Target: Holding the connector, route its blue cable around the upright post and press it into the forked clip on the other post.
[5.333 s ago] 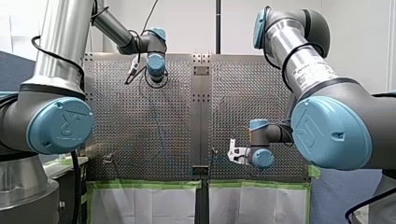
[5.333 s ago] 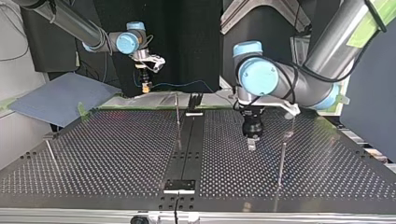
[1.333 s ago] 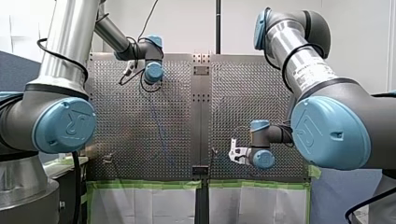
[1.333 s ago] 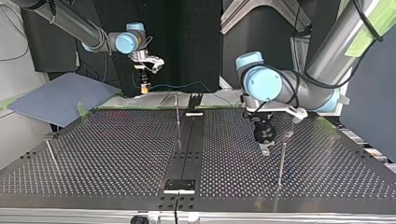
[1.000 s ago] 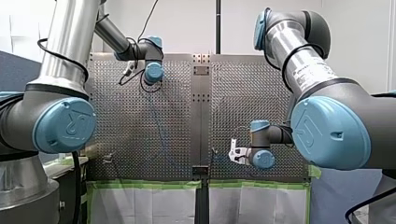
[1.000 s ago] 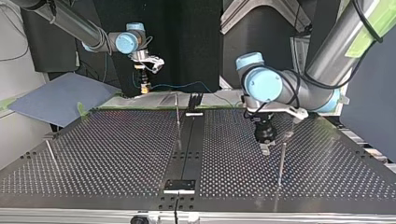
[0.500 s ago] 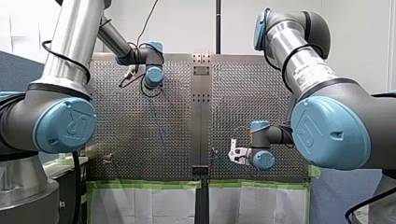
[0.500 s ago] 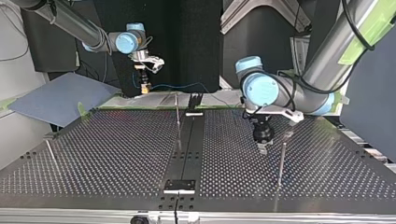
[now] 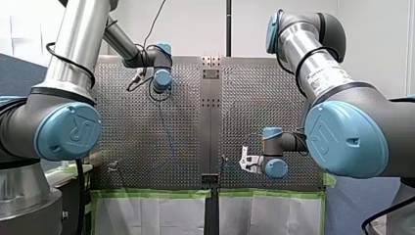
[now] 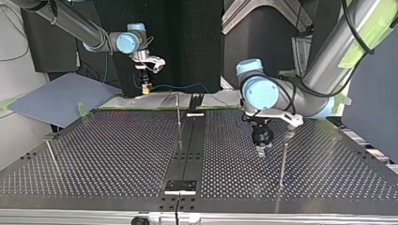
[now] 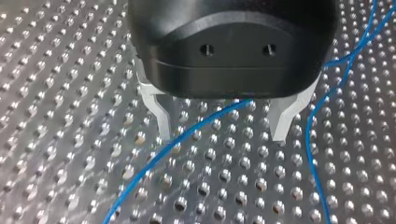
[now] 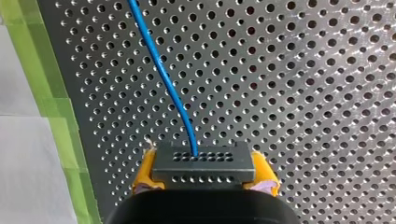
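Observation:
My right gripper [image 12: 201, 179] has its yellow pads [image 12: 145, 175] shut on the black connector [image 12: 203, 165], and the blue cable [image 12: 161, 74] leaves the connector's face ahead of it. In the top view this gripper [image 10: 146, 86] hangs above the table's far edge at the left. My left gripper [image 11: 222, 123] is open just above the perforated plate, with the blue cable [image 11: 187, 137] running slantwise between its metal fingers [image 11: 161, 116]. In the top view the left gripper [image 10: 261, 151] points down beside a thin upright post [image 10: 282, 161]. A small forked clip [image 10: 290, 135] stands at the far end of the dark centre strip.
Another thin post [image 10: 179, 117] rises near the dark centre strip [image 10: 187, 154], and a third one [image 10: 51, 154] stands at the top view's left. Green tape [image 9: 156, 194] lines the table's edge in the front view. A blue sheet [image 10: 61, 96] lies off the table's far left corner.
My left gripper has shifted a little toward the top view's left, away from the thin post, and its wrist has turned slightly. The right arm holds still with the connector.

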Tool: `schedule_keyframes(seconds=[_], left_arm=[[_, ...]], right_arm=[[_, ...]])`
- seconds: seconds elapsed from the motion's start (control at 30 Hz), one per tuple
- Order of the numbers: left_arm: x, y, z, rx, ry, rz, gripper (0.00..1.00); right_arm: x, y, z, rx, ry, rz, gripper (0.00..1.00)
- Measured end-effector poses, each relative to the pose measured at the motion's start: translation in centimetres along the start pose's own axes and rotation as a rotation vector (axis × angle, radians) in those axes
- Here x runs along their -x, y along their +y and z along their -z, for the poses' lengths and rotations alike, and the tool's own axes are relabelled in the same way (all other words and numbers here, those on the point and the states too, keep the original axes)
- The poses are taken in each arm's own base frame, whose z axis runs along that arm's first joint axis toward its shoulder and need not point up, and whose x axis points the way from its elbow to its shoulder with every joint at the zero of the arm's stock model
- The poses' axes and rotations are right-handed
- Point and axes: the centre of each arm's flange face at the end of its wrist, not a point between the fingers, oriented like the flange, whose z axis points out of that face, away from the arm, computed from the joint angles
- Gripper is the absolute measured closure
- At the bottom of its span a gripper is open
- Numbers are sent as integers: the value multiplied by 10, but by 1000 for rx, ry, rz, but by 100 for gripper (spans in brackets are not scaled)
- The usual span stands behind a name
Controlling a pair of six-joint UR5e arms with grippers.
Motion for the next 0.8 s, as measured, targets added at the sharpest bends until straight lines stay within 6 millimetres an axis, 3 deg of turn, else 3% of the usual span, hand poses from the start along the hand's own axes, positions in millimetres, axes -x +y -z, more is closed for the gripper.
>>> schedule_keyframes(seconds=[0.47, 0.8], left_arm=[[1, -9, 6, -8, 7, -8, 0], [-28, -31, 3, 4, 91, -59, 0]], right_arm=[[4, 0, 0, 0, -3, -1, 100], [8, 1, 0, 1, -5, -3, 100]])
